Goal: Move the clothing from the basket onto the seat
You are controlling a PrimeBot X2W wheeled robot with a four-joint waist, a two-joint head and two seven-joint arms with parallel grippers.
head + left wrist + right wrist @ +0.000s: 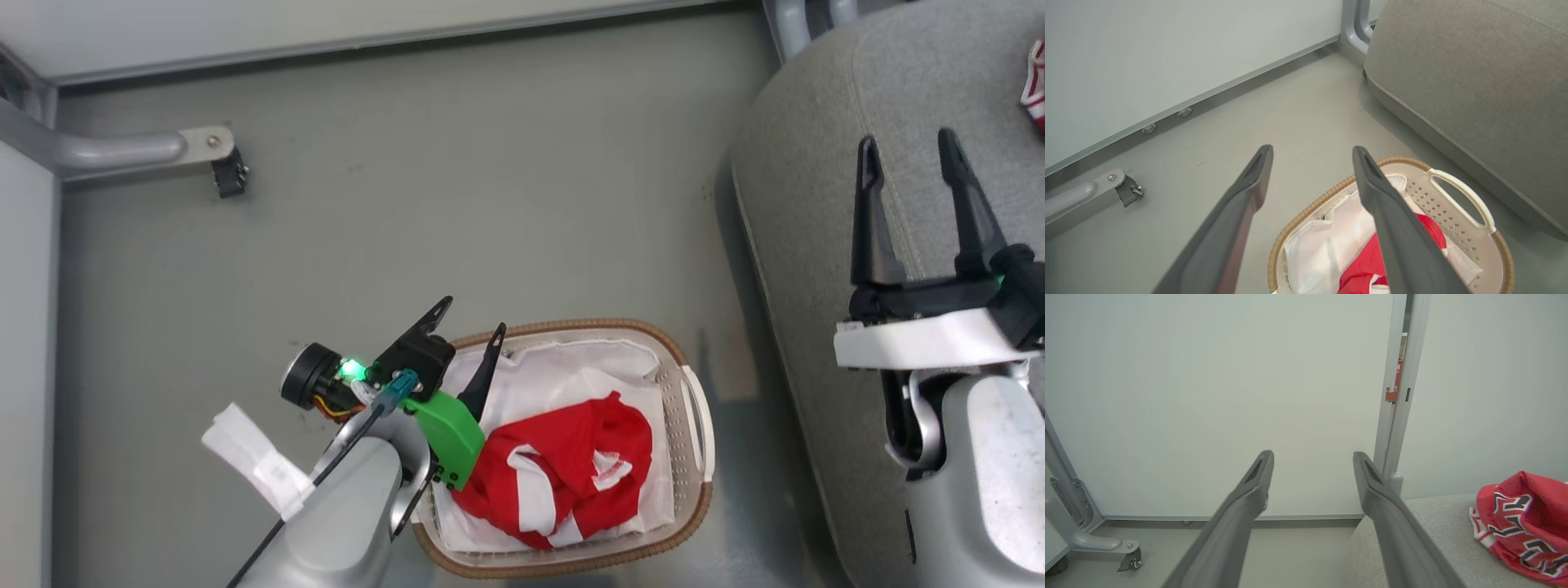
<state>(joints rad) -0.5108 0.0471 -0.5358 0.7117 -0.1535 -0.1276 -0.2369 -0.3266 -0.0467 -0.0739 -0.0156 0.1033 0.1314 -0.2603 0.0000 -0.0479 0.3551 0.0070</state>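
A red garment with white stripes (563,478) lies bunched in the white basket (690,490) on its white liner, low in the head view. My left gripper (469,318) hovers open over the basket's left rim, fingers empty; its wrist view shows the red cloth (1367,261) under its right finger. A red jersey with black lettering (1525,524) rests on the grey seat (1437,531), peeking in at the head view's right edge (1035,86). Above the seat (816,163) my right gripper (910,147) stands open and empty.
A grey floor (457,204) lies between basket and wall. A metal leg with a caster (216,163) juts in at the upper left. The white wall panel (245,24) runs along the back, with a metal post (1396,396) beside the seat.
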